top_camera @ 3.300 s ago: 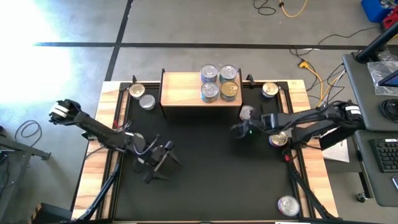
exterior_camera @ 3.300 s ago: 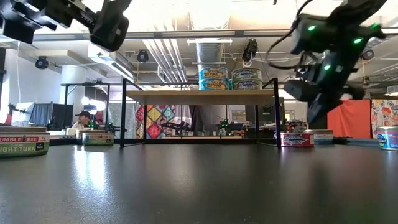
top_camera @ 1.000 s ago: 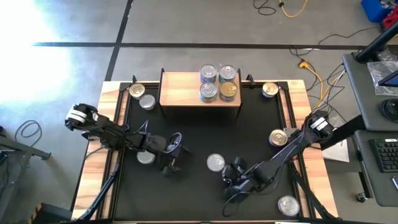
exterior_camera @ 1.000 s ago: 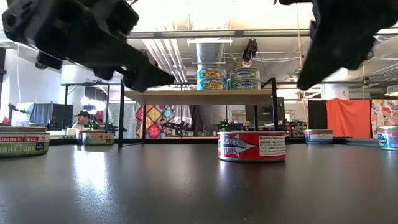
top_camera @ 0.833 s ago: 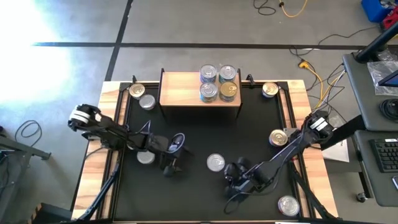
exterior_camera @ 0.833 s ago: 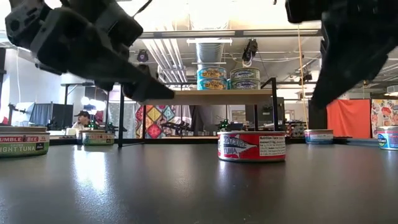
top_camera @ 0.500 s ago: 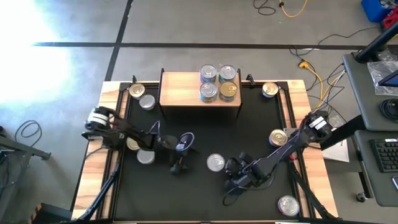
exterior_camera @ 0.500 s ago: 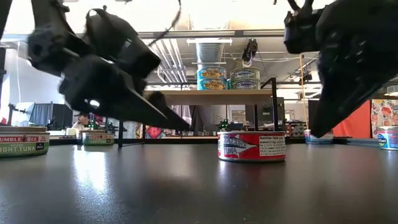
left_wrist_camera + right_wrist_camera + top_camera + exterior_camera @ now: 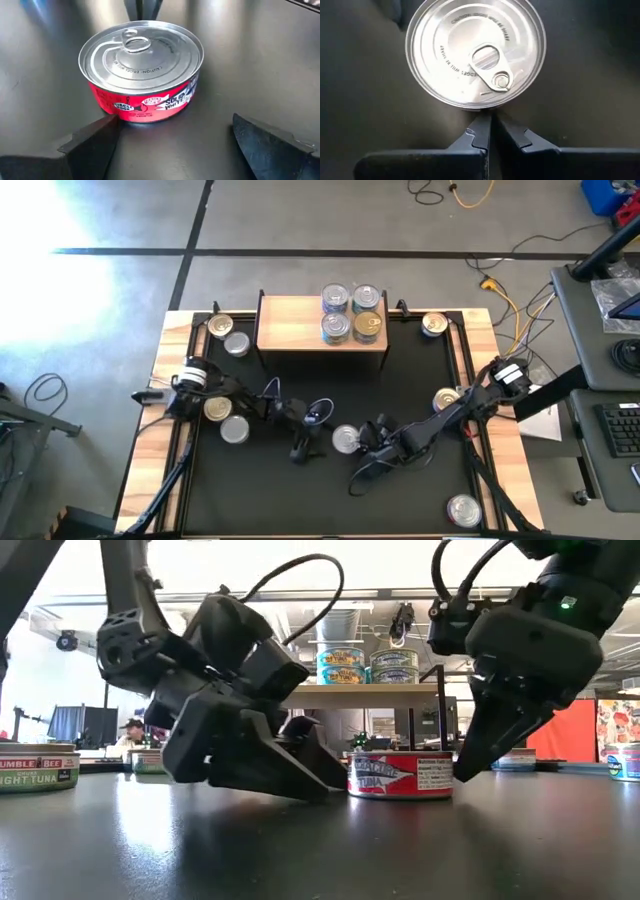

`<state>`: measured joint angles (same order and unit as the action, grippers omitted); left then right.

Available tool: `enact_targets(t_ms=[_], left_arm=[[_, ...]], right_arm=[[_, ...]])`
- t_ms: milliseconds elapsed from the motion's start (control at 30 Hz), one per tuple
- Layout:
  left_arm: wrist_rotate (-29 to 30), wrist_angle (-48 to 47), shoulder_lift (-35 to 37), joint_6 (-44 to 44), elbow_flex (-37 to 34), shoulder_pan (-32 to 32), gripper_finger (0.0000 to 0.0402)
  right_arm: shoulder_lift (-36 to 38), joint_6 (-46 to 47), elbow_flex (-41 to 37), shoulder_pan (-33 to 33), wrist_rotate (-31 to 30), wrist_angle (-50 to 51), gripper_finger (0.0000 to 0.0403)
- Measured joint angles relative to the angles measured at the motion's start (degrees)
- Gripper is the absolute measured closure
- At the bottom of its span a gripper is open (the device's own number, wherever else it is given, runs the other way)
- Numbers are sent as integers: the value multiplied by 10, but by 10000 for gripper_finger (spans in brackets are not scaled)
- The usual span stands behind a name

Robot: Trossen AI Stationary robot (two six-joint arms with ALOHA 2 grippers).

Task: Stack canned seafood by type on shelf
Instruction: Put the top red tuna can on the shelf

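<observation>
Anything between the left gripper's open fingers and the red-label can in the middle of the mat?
Nothing: in the left wrist view only bare black mat separates the left gripper from the red-label can.

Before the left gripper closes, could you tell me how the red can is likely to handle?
The red can sits flat and squat, so it probably won't tip or roll. Its metal wall looks rigid, likely firm under the open left gripper. The smooth mat may let it slide if nudged.

Strong glare washes the floor (image 9: 60, 240) at the high view's upper left. In the low view, bright ceiling light backlights both arms into silhouettes; the dark counter (image 9: 320, 850) shows soft reflections.
</observation>
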<state>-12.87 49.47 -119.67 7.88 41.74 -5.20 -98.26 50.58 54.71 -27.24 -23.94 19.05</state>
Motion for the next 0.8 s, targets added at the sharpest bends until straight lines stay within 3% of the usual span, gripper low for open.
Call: enact_targets(t_ms=[267, 467, 800], left_arm=[[-69, 44, -40, 25, 23, 38, 28], [-36, 52, -47, 28, 23, 49, 28], [15, 3, 37, 93, -29, 74, 28]], right_arm=[[0, -37, -9, 24, 0, 4, 390], [0, -47, -9, 34, -3, 16, 390], [0, -32, -12, 37, -10, 45, 390]])
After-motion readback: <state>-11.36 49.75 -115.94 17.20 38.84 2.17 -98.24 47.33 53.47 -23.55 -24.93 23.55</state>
